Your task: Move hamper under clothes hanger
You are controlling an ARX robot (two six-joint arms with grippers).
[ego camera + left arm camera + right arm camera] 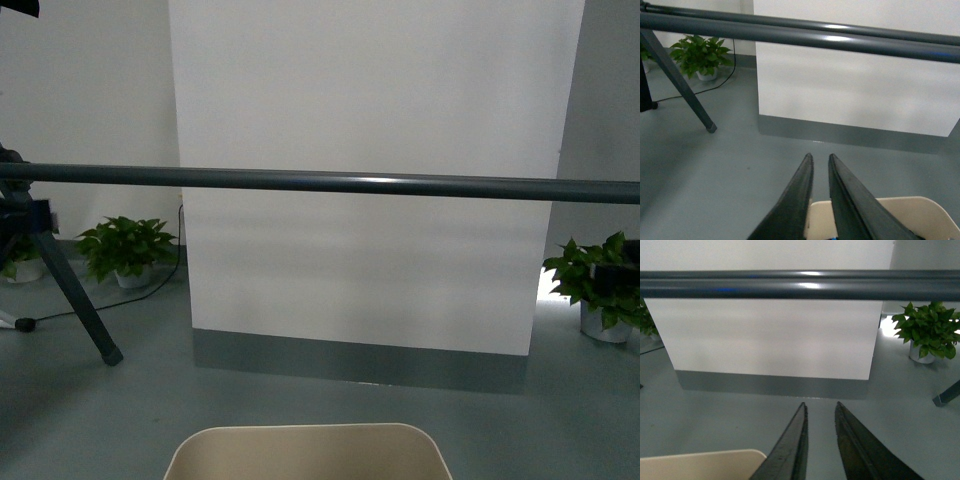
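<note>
The hamper (308, 452) is seen at the bottom edge of the front view, only its beige far rim and rounded corners being shown; its inside is cut off by the frame, so what it holds cannot be told. It stands on the grey floor (300, 400), on the near side of the clothes hanger (330, 182), whose long dark grey bar is stretched across the whole width of the view above it, in front of a white panel (370, 250) with a grey base strip. One splayed leg (75, 295) of the hanger is planted on the floor at the left. In the left wrist view the left gripper (820, 159) is shown with its two dark fingers (795, 205) brought close together, a narrow gap left between the tips, over the rim of the hamper (910, 217); whether the rim is pinched cannot be told, since the contact lies below the frame. In the right wrist view the right gripper (820, 406) is likewise narrowly parted, and the corner of the hamper (705, 465) is seen just beside it, not between its fingers (790, 450). Potted plants (128, 250) are set against the wall at the left, and another plant (600, 285) at the right
</note>
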